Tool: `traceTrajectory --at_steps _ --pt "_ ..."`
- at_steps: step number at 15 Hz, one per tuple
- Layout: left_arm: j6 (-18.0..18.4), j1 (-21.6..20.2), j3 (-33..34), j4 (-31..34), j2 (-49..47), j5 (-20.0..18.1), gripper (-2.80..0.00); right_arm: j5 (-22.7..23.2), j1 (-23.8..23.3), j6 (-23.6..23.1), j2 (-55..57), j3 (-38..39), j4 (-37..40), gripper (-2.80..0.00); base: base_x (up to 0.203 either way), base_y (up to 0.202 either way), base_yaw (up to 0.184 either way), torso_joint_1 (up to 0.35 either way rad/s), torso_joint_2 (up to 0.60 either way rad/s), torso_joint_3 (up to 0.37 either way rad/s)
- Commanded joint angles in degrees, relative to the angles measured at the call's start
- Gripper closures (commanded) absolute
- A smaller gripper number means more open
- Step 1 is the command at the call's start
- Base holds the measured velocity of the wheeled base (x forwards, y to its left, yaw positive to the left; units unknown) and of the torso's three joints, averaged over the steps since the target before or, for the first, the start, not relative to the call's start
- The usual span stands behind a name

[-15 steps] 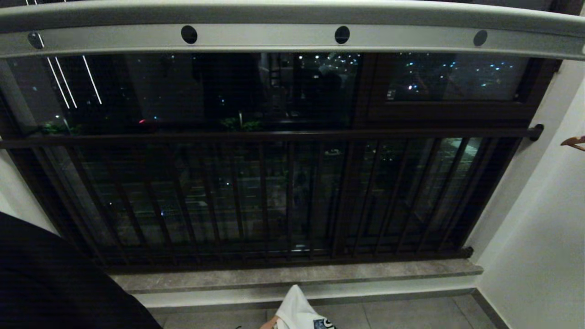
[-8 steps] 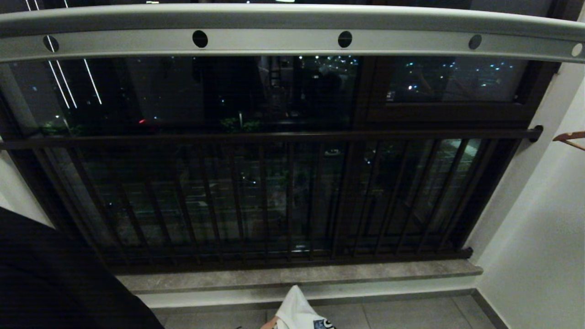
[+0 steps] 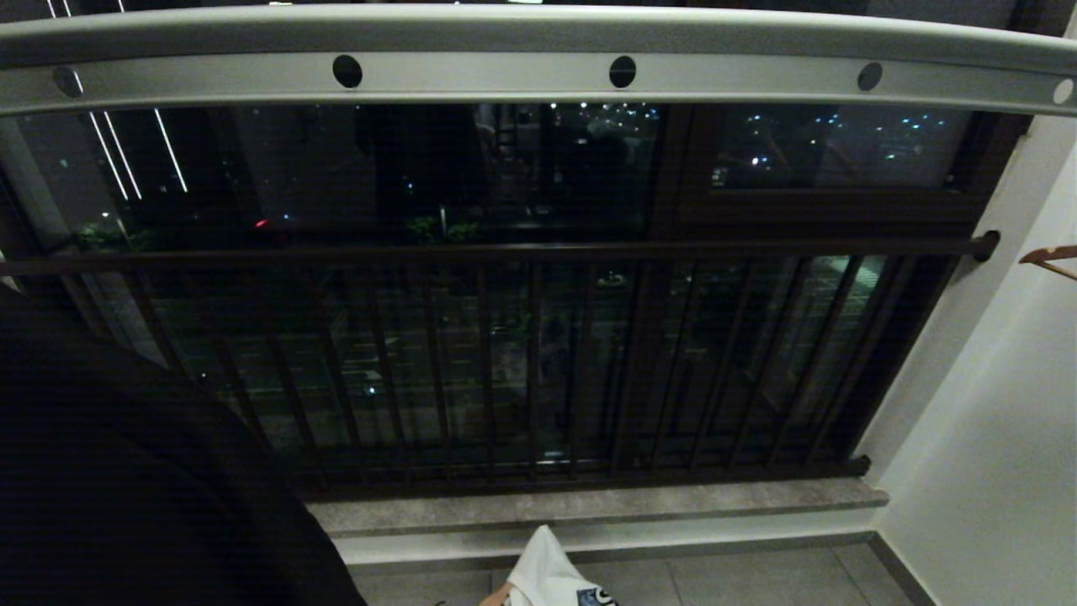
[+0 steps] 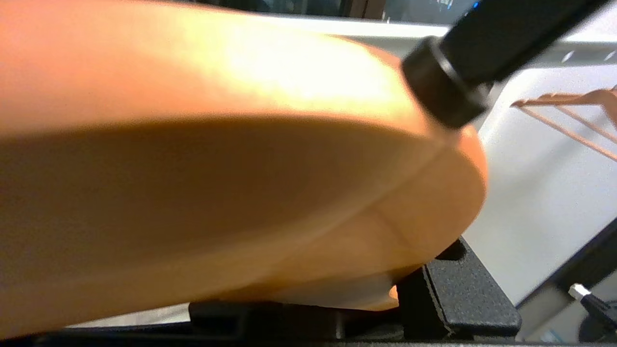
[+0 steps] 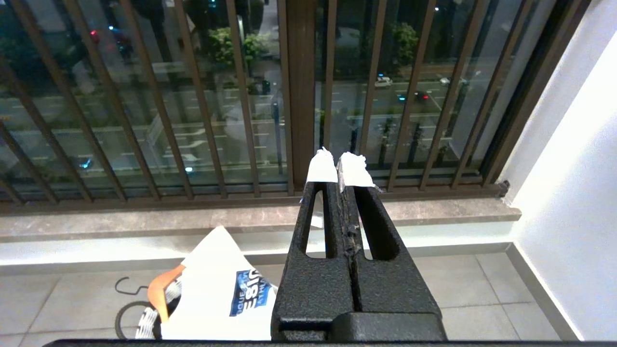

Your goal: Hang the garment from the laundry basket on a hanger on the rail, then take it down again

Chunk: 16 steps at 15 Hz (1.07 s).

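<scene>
The left arm [image 3: 143,480] has moved, its dark bulk covering more of the window bars [image 3: 505,362] below the rail [image 3: 538,71]. Its left gripper [image 4: 434,289] pinches an orange hanger [image 4: 217,183]. The right gripper [image 5: 341,168] is pressed together above the white garment [image 5: 217,294] in the laundry basket [image 5: 144,323].

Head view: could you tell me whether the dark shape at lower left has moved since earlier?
Yes: the dark shape has spread up and rightward across the window bars.
</scene>
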<state>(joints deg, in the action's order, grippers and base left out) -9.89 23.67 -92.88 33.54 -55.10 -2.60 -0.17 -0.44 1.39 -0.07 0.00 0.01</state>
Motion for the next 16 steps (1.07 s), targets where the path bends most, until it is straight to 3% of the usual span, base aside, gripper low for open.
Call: traceTrajectory --at_steps 1,5,7,11,12,14,16 --pt "-0.33 -0.03 1.76 0.21 -2.08 -0.04 0.0 0.0 0.0 0.02 -0.01 0.0 -0.01 0.0 0.0 0.0 0.0 0.0 0.0 0.0" --pt "-1.48 0.05 7.58 -0.9 -3.32 -0.25 0.0 0.0 0.0 -0.06 -0.01 0.0 -0.01 0.0 0.0 0.0 0.0 0.0 0.0 0.0" --pt "-2.4 0.06 12.04 -5.95 -4.01 -0.3 0.0 0.0 0.0 0.02 -0.01 0.0 -0.01 0.0 0.0 0.0 0.0 0.0 0.0 0.0" --pt "-7.58 0.04 20.26 -16.2 -5.88 -0.54 0.0 0.0 0.0 0.02 -0.01 0.0 -0.01 0.0 0.0 0.0 0.0 0.0 0.0 0.0" --pt "-9.5 0.05 21.4 -18.15 -6.27 -1.07 0.0 0.0 0.0 0.02 -0.01 0.0 -0.01 0.0 0.0 0.0 0.0 0.0 0.0 0.0" --pt "-14.31 0.0 22.85 -19.53 -5.16 -6.39 0.0 0.0 0.0 0.02 -0.01 0.0 -0.01 0.0 0.0 0.0 0.0 0.0 0.0 0.0" --pt "-15.84 -0.03 25.42 -19.84 -4.46 -7.79 0.0 0.0 0.0 0.02 -0.01 0.0 -0.01 0.0 0.0 0.0 0.0 0.0 0.0 0.0"
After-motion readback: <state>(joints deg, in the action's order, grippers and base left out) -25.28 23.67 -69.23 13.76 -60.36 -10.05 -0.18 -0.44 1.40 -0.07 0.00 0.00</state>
